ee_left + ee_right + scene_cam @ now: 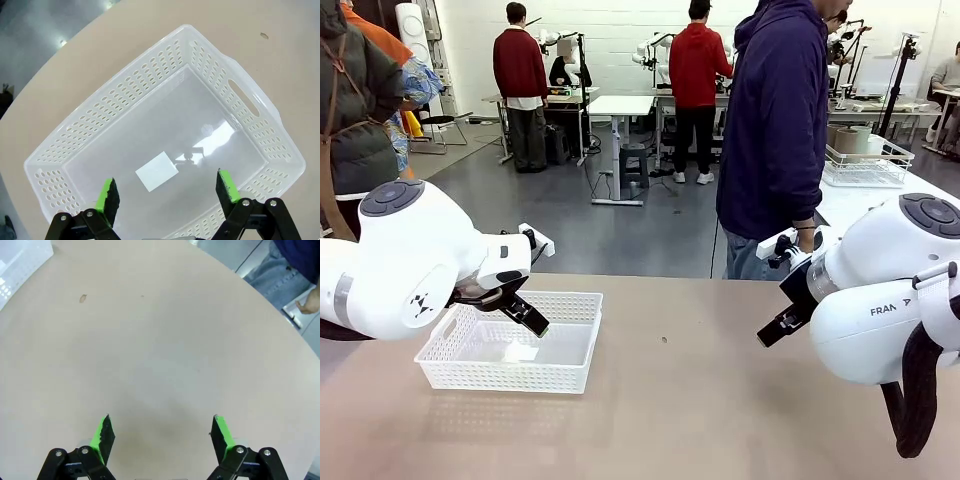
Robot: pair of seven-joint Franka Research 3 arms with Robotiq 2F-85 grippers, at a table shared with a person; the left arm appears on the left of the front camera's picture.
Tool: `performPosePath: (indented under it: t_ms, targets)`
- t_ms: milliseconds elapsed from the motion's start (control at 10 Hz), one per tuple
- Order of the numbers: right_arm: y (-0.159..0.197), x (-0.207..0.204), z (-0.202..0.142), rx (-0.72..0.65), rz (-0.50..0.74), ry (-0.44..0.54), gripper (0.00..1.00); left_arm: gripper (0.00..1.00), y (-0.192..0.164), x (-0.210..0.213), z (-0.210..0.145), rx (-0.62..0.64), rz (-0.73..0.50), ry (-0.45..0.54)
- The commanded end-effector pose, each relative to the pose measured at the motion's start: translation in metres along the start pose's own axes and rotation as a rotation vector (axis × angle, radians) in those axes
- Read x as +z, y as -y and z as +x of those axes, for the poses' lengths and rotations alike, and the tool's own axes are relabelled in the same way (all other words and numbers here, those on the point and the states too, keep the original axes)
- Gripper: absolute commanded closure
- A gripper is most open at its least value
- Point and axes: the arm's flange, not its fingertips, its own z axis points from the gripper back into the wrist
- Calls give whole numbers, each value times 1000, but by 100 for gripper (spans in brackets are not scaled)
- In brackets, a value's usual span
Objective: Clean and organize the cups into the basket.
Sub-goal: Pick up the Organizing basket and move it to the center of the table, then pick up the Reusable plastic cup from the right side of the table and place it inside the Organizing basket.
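Note:
The white lattice basket (502, 376) stands empty on the left part of the tan table, with only a white label on its floor. My left gripper (523, 312) hangs open just above its middle. In the left wrist view the basket (150, 75) lies below the open left gripper (167, 192), nothing between the green pads. My right gripper (776, 326) is open over bare table at the right; the right wrist view shows it (162, 432) above the tabletop, a basket corner (20, 265) far off. No cups are on the table.
A person in a dark blue hoodie (775, 130) stands at the table's far edge, one hand (307, 302) hanging by the side. A white wire basket (865, 168) on a side table at the back right holds tan shapes too small to identify.

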Motion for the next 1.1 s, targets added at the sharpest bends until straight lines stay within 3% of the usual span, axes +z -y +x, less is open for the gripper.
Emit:
performPosePath:
  t_ms: [0, 800, 1000]
  targets:
    - [0, 0, 0, 0, 0, 0, 0, 0, 0, 0, 0, 0, 0, 0]
    - [0, 0, 0, 0, 0, 0, 0, 0, 0, 0, 0, 0, 0, 0]
    - [-16, 67, 13, 14, -65, 9, 0, 0, -3, 63, 13, 4, 111, -16]
